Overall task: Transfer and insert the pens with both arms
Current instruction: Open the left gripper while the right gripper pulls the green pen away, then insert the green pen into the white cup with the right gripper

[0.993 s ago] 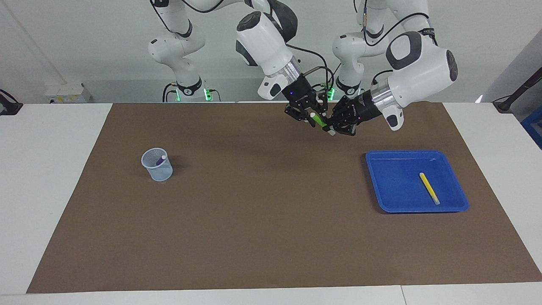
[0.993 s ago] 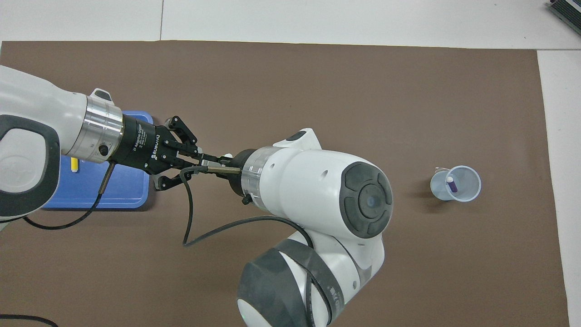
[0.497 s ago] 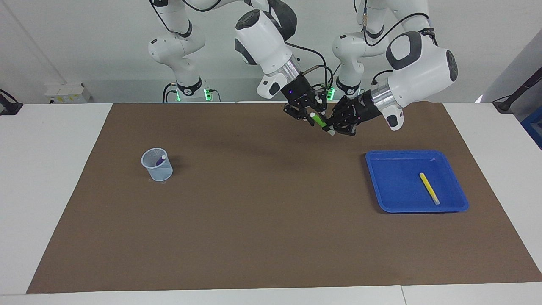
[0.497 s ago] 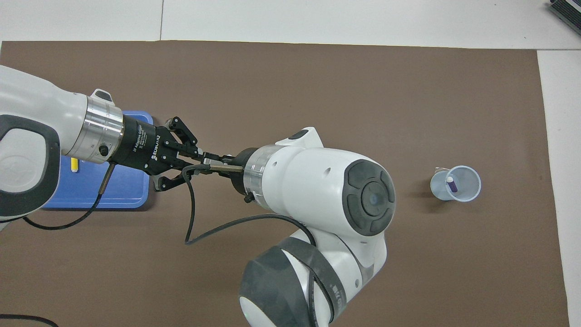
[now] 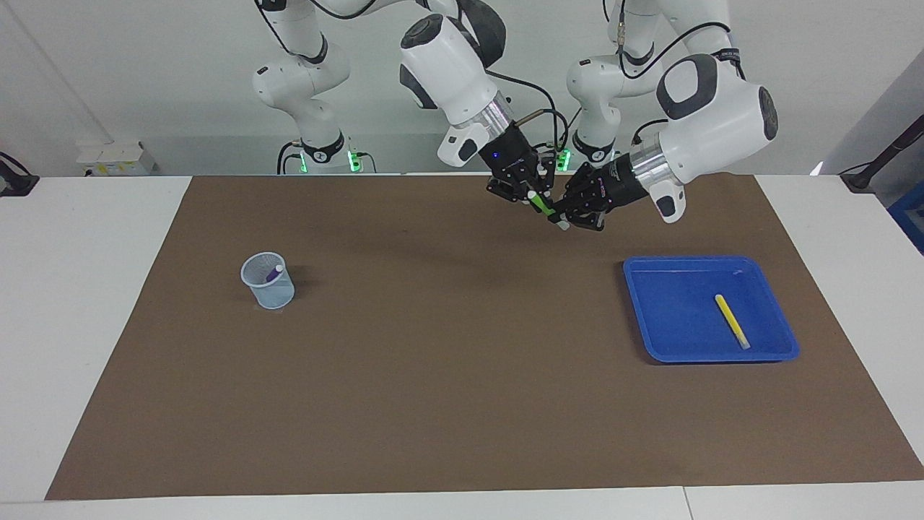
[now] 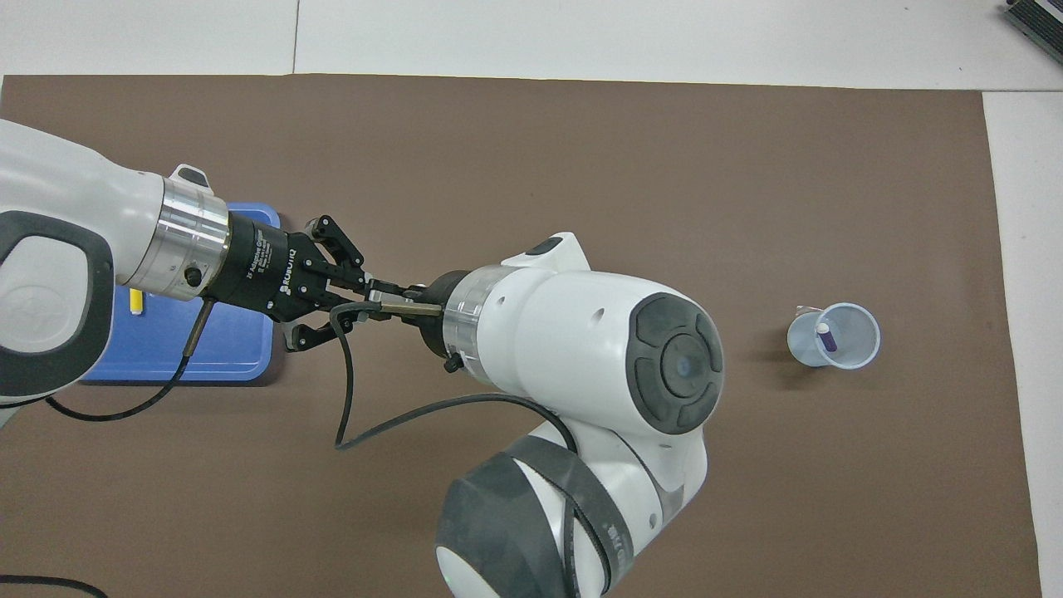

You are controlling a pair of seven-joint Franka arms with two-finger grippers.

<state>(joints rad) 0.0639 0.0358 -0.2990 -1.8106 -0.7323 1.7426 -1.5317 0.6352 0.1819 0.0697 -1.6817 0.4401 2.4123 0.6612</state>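
A green pen [image 5: 543, 205] with pale ends hangs in the air over the mat. My left gripper [image 5: 561, 215] is shut on its lower part and my right gripper [image 5: 535, 196] on its upper part. In the overhead view the left gripper [image 6: 359, 289] meets the right arm's wrist, which hides the right gripper and most of the pen. A purple pen [image 5: 274, 273] [image 6: 825, 336] stands in the pale cup [image 5: 268, 287] [image 6: 854, 353]. The yellow pen [image 5: 732, 321] [image 6: 135, 302] lies in the blue tray [image 5: 671, 325] [image 6: 224, 349].
A brown mat [image 5: 447, 375] covers most of the white table. The cup stands toward the right arm's end, the tray toward the left arm's end. A black cable [image 6: 345, 390] loops under the right arm's wrist.
My right gripper has closed onto the green pen that the left gripper holds. Both hands have stayed in place with it.
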